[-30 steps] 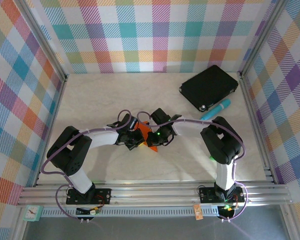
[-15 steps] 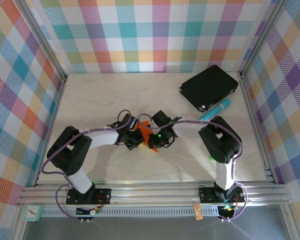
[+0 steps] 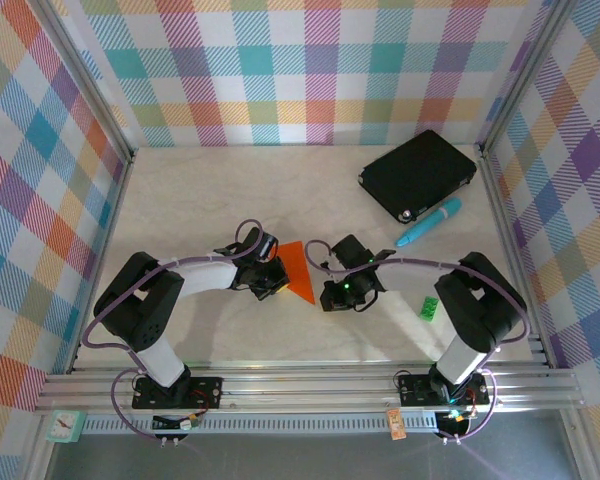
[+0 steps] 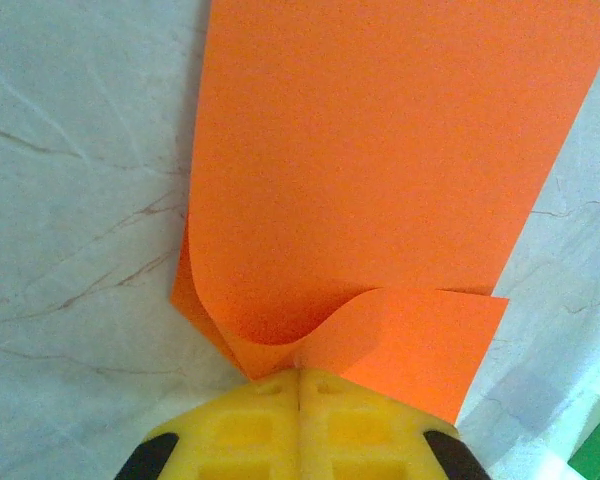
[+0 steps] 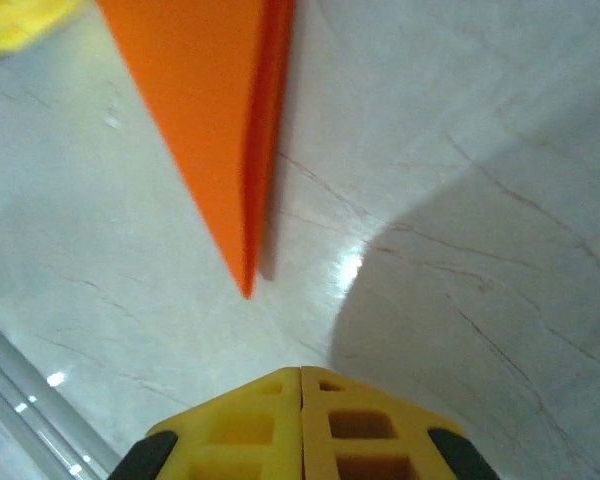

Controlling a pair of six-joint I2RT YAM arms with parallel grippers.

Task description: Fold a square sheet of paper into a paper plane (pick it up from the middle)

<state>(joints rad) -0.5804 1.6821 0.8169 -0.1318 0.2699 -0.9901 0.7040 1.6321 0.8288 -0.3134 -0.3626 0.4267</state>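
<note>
Our left hand (image 3: 276, 284) is pinching the left edge of the paper plane (image 3: 298, 270), its yellow fingers (image 4: 235, 430) pressed fully together. In the left wrist view we are seeing two layers of the orange paper curling up and meeting right at the fingertips. We are finding the plane lying near the middle of the bench (image 3: 200, 200), a little toward the near edge. It is lying as a flat pointed shape (only part folded, as far as we can tell), with its tip pointing toward the near edge. Our right hand (image 3: 327, 297) is pointing at the plane from just to its right, closed and gripping nothing. From the right wrist we are looking at bare bench between its fingertips and the plane's sharp tip, so the two are apart. We are also seeing a black pad (image 3: 418, 175) sitting in the far right corner, a teal pen (image 3: 430, 221) lying just beside its near side, and a small green block (image 3: 430, 308) sitting near the right edge.
</note>
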